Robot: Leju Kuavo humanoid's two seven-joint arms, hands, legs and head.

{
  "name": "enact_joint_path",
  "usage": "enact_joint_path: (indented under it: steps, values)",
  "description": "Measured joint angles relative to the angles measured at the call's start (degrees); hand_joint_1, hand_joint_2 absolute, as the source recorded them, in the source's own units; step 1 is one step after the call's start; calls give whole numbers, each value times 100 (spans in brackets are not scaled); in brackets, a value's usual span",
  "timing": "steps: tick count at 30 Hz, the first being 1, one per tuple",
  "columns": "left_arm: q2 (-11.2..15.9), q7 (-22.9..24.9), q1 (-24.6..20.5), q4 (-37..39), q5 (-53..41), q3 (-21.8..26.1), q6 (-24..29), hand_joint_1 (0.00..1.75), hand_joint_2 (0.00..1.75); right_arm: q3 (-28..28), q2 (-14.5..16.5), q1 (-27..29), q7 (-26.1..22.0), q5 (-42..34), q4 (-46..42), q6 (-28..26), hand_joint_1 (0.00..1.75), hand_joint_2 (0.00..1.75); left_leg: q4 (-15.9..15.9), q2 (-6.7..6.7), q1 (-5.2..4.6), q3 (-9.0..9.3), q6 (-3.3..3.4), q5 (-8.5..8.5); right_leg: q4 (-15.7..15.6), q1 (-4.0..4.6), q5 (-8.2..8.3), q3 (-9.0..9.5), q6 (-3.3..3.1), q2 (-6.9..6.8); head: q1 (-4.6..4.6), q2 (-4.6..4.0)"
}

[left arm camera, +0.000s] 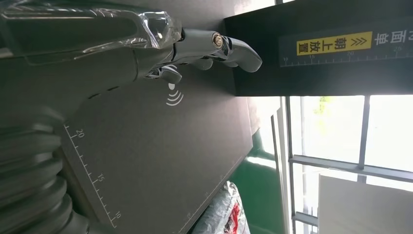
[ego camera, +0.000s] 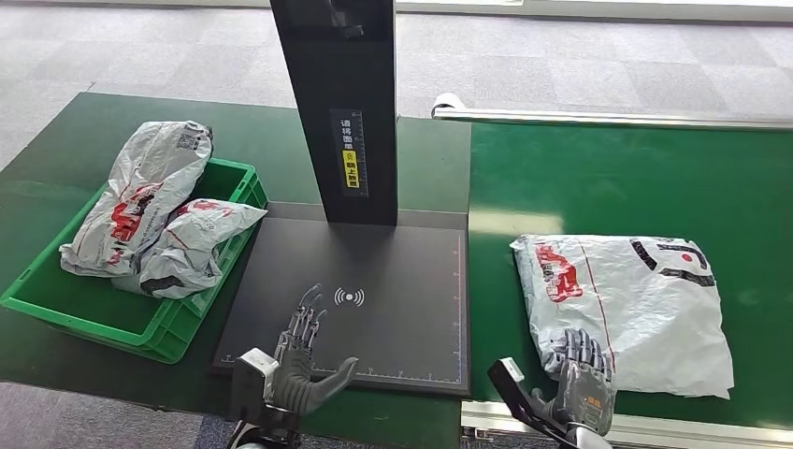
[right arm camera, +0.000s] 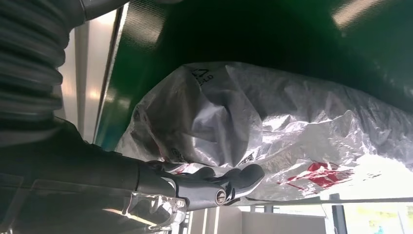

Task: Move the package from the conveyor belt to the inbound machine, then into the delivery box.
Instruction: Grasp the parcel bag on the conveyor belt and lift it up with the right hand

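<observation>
Your right hand (ego camera: 578,379) sits on the near edge of the package (ego camera: 625,304), which lies flat on the green conveyor belt (ego camera: 636,178). Its fingers are laid over the top of the bag, fairly close together. From the right wrist view I can't tell whether the thumb is under the plastic yet, so I wouldn't call it a grip.

Your left hand (ego camera: 301,360) is empty, with fingers spread and thumb out wide. It hovers over the near part of the inbound machine's scan plate (ego camera: 393,281); the wireless symbol (ego camera: 349,298) is just beyond its fingertips.

Risks as I see them:
- The bag is slick, loose, crinkled poly. If your fingers only press on top, I'd expect the film to slide or bunch and the contents to stay put.
- The grab point is at the near edge, so most of the bag lies beyond your fingers. Lifted from there it'll likely droop and drag over the belt's metal side rail (ego camera: 598,426).
- The black post (ego camera: 341,103) stands past the left fingertips, so a swinging bag could clip it.

The green delivery box (ego camera: 140,318), off to the left hand's outer side, already holds two bags (ego camera: 154,210) piled high. The plate and box share a green tabletop. There's grey carpet tile beyond, and windows appear in the wrist views.
</observation>
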Motion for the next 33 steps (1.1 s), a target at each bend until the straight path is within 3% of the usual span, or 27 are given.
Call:
enact_joint_path:
  steps: [4, 5, 18, 20, 24, 27, 33]
  values:
    - [-8, 18, 46, -54, -6, 20, 0, 0, 175, -213, 90, 88, 201, 135, -226, 223, 169, 175, 0, 0, 0, 0, 0, 0, 0, 0, 0, 0, 0, 0, 1, 0]
    - [-8, 21, 51, -62, -8, 28, 0, 0, 175, -269, 110, 99, 212, 126, -256, 250, 175, 175, 0, 0, 0, 0, 0, 0, 0, 0, 0, 0, 0, 0, 1, 0]
    - [-8, 31, 128, -146, -12, 119, 16, 0, 175, -436, 263, 150, -239, -582, -509, 265, 175, 175, 0, 1, 0, 1, 0, 0, 0, 0, 0, 1, 0, 0, 0, 0]
    - [-8, 29, 138, -146, -10, 132, 39, 0, 175, -439, 304, 178, -565, -1119, -627, 406, 175, 175, 0, 1, 0, 1, 0, 0, 0, 0, 0, 1, 0, 1, 1, 0]
    - [-4, -4, 152, -155, -31, 158, 56, 0, 175, -410, 390, 251, -1364, -3050, -1053, 1069, 175, 175, 0, 1, 0, 0, 0, 0, 0, 0, 0, 1, 0, 0, 1, 0]
    - [16, -79, 156, -164, -99, 180, 72, 0, 175, -329, 395, 347, -1691, -4226, -1639, 1340, 175, 175, 0, 0, 0, 1, 0, 0, 0, 0, 0, 2, 0, -1, 1, 0]
    - [96, -234, 120, -166, -256, 281, 129, 0, 175, -21, 85, 472, -2028, -5267, -2757, 1395, 175, 175, 0, 1, -1, 1, 0, 0, 0, -1, 0, 2, 0, -1, 1, 0]
